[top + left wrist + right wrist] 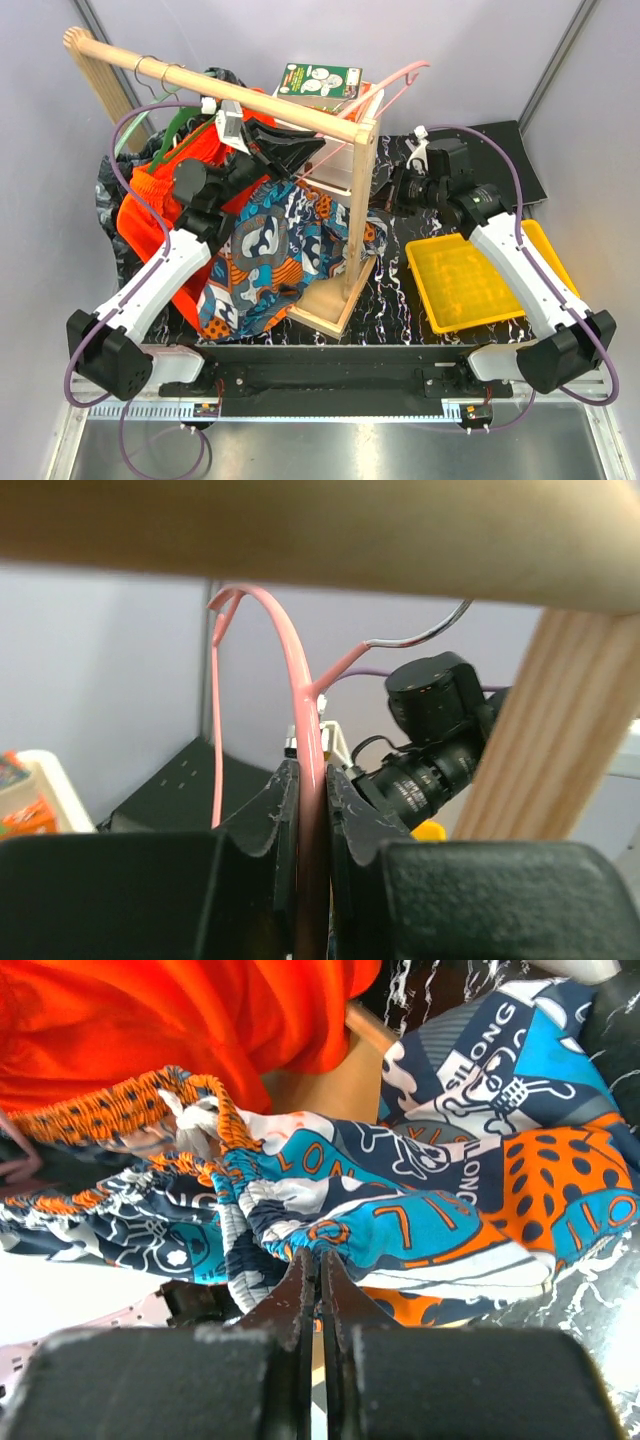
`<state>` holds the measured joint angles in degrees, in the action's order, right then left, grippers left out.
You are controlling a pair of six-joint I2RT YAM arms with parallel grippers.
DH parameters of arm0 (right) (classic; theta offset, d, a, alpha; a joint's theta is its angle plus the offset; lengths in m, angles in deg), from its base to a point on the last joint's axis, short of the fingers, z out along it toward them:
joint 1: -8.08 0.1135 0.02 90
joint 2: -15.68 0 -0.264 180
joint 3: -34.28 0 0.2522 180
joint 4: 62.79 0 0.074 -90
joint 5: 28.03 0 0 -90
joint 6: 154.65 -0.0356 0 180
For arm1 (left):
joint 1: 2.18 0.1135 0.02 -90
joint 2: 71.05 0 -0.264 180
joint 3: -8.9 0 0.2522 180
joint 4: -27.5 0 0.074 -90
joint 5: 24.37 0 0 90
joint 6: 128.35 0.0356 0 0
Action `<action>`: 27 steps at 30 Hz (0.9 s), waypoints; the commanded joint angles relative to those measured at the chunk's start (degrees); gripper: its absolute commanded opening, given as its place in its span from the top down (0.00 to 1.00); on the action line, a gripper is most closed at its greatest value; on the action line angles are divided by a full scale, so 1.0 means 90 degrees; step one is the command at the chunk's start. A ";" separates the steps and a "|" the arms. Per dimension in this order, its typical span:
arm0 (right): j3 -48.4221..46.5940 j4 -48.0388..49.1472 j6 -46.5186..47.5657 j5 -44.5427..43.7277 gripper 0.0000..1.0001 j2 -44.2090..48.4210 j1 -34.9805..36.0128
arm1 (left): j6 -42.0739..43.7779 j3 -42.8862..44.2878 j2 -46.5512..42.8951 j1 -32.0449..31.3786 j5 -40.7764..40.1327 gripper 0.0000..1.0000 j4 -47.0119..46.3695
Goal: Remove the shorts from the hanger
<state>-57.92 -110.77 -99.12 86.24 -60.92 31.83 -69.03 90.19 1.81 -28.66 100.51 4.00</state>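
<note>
Beneath the round wooden rail (300, 520), the left gripper (312, 780) has its jaws clamped on the thin pink plastic hanger (290, 650), while the right gripper (320, 1260), jaws closed together, touches the blue, orange and white patterned cloth shorts (430, 1190) hanging above the surface (395, 300); separation appears to be in hand, and the next move probably calls for drawing the hanger clear.

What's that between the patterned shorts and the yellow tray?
The wooden rack's upright post and base, then a strip of marbled table, as the top view shows.
</note>
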 commanded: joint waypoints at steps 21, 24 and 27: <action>-0.0621 -0.0338 0.0061 -0.0841 1.00 -0.0161 -0.0041 | -0.0020 0.0095 -0.0749 0.0022 -0.1765 1.00 0.3322; -0.0524 -0.0436 0.0198 -0.0871 1.00 -0.0161 -0.0236 | 0.0273 -0.0148 -0.1393 0.0013 -0.1619 1.00 0.4281; -0.0358 -0.0417 0.0237 -0.0900 1.00 -0.0112 -0.0402 | 0.0274 -0.0441 -0.2203 0.0022 -0.1561 1.00 0.4686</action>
<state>-61.74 -114.55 -98.64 80.80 -64.33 30.19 -68.96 87.59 -7.00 -28.66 87.02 38.08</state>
